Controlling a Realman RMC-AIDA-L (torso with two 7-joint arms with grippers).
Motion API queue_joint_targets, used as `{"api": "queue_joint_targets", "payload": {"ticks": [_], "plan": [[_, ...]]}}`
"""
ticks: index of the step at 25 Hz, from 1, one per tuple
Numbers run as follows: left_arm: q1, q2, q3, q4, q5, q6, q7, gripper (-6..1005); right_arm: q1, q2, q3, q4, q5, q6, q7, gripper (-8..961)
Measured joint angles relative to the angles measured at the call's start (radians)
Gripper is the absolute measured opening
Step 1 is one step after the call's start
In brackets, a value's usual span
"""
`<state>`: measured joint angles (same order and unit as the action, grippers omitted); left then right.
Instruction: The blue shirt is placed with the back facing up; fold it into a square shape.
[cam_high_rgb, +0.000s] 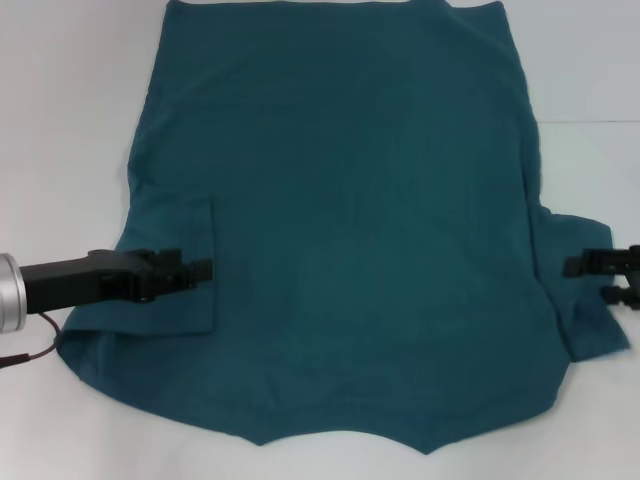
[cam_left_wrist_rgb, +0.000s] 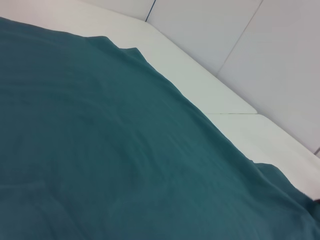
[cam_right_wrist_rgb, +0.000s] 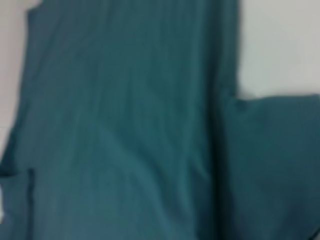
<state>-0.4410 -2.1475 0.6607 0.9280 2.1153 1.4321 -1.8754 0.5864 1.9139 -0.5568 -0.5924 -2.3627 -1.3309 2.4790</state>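
Observation:
The blue shirt (cam_high_rgb: 360, 220) lies spread flat on the white table (cam_high_rgb: 70, 120), with its collar notch at the near edge and its hem at the far edge. Its left sleeve (cam_high_rgb: 180, 265) is folded inward over the body as a flat rectangular flap. My left gripper (cam_high_rgb: 203, 270) reaches in from the left and rests over that flap, near its inner edge. The right sleeve (cam_high_rgb: 585, 320) still sticks outward. My right gripper (cam_high_rgb: 590, 278) is at that sleeve's outer edge, its two fingers apart. Both wrist views are filled with the shirt's fabric (cam_left_wrist_rgb: 100, 150) (cam_right_wrist_rgb: 125, 125).
White table surface surrounds the shirt on the left, right and near sides. A seam in the table (cam_high_rgb: 590, 122) runs at the right. In the left wrist view, pale wall panels (cam_left_wrist_rgb: 250, 45) stand beyond the table's far edge.

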Motion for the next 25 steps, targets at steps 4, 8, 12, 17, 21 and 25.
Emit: {"api": "queue_joint_targets", "payload": {"ticks": [4,8,12,17,21,25], "plan": [[-0.003,0.0,0.003,-0.005,0.0,0.0,0.001,612,0.0,0.001,0.0,0.011,0.061,-0.009,-0.028,891],[-0.002,0.0,0.0,-0.009,0.0,0.0,0.001,610,0.003,0.001,-0.014,0.014,0.037,-0.005,-0.017,891],[0.003,0.0,-0.003,-0.011,0.0,0.0,0.001,611,0.004,-0.009,-0.015,0.014,-0.009,-0.011,0.005,892],[0.005,0.0,-0.003,-0.011,-0.001,0.0,0.0,611,-0.007,-0.021,-0.012,0.016,-0.018,-0.016,0.012,890],[0.005,-0.001,-0.003,-0.012,-0.005,-0.002,0.001,612,-0.005,-0.013,-0.009,0.02,-0.016,-0.004,0.003,888],[0.005,-0.001,-0.003,-0.012,-0.009,-0.002,0.001,612,0.006,0.002,-0.018,0.023,-0.018,0.019,0.003,886]]}}
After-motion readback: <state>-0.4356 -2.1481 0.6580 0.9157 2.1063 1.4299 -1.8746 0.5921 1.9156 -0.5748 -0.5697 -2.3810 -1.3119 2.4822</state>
